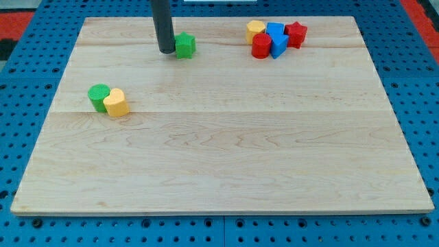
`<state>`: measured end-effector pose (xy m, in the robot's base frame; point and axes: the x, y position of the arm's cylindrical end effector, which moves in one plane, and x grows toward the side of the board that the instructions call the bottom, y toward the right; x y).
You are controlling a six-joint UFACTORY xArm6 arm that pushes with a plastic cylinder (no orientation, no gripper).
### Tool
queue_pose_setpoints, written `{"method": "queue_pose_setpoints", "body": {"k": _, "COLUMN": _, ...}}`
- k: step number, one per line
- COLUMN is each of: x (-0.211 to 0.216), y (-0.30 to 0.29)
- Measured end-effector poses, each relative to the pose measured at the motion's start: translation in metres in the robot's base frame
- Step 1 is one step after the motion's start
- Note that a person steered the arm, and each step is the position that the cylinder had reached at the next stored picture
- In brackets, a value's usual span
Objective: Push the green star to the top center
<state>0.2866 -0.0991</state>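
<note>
The green star lies near the view's top, a little left of centre, on the wooden board. My tip stands right against the star's left side, touching or nearly touching it. The dark rod rises from there out of the view's top.
A cluster at the view's top right holds a yellow block, a blue block, a red star, a red cylinder and a second blue block. At the left, a green cylinder touches a yellow block.
</note>
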Motion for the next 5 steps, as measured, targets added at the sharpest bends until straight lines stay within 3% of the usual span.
{"method": "queue_pose_setpoints", "body": {"k": 3, "x": 0.015, "y": 0.043}}
{"method": "queue_pose_setpoints", "body": {"k": 5, "x": -0.013, "y": 0.076}}
